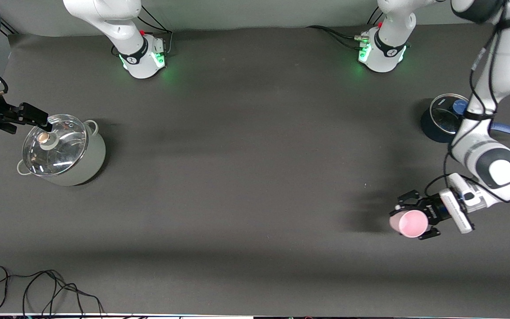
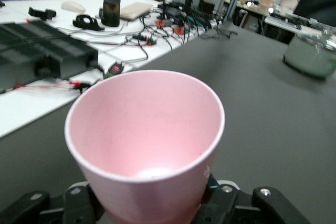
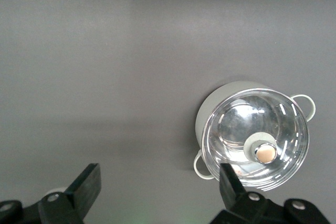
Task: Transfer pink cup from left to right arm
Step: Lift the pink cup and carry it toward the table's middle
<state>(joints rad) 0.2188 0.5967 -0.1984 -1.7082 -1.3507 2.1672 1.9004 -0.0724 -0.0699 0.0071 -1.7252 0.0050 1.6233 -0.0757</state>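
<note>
Even overhead light; soft arm shadows on table point(image 1: 246, 177). Glare on glass lid point(image 3: 255, 139). Left wrist background blurred.

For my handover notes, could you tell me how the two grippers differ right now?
The left gripper is shut on the pink cup, above the table's left-arm end; the right gripper is open and empty, over the grey pot. Both are black and two-fingered.
</note>
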